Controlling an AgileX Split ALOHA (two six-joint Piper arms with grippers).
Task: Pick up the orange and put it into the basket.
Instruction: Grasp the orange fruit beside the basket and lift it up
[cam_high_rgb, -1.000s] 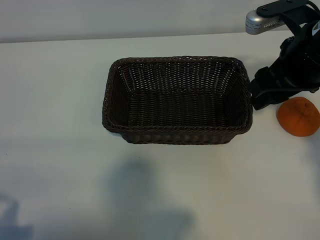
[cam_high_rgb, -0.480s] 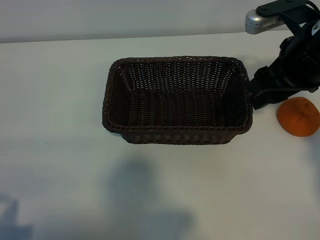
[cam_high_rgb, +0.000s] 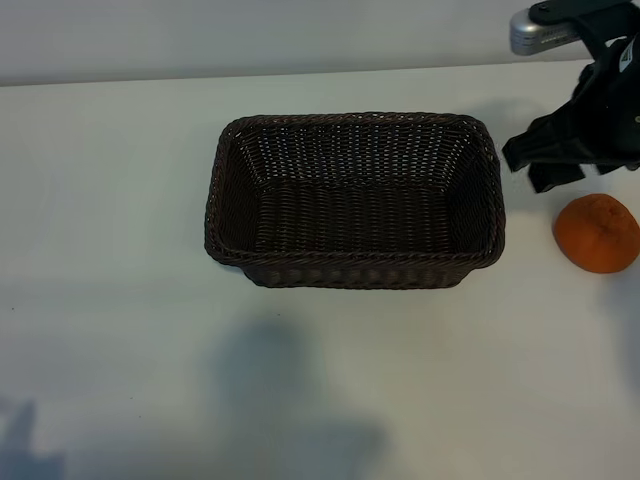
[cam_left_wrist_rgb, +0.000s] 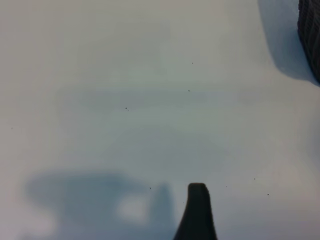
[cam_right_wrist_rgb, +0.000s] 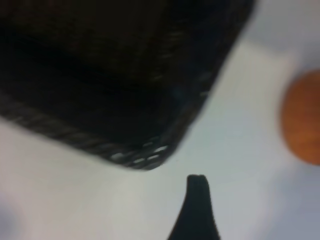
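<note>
**Operator:** Report the position of the task items.

**Technician:** The orange (cam_high_rgb: 597, 233) rests on the white table (cam_high_rgb: 120, 200) at the far right of the exterior view, well clear of the basket (cam_high_rgb: 355, 270). The basket sits near the centre of the table, upright, with nothing visible inside it. A strip of bare table separates its right rim from the fruit.

**Operator:** Right arm status?

**Technician:** The right gripper (cam_high_rgb: 548, 160) hangs at the upper right of the exterior view, between the basket's right end and the orange, just behind the fruit and not touching it. Its jaws stand apart with nothing between them. The right wrist view is blurred; it shows one dark fingertip (cam_right_wrist_rgb: 197, 187), a basket corner (cam_right_wrist_rgb: 150, 155) and part of the orange (cam_right_wrist_rgb: 302, 120), apparently beside the finger line rather than on it.

**Operator:** Left arm?

**Technician:** Outside the exterior view. Its wrist view shows one fingertip (cam_left_wrist_rgb: 197, 192) over bare table, with a sliver of basket at the picture's edge. Jaws spread, holding nothing.
</note>
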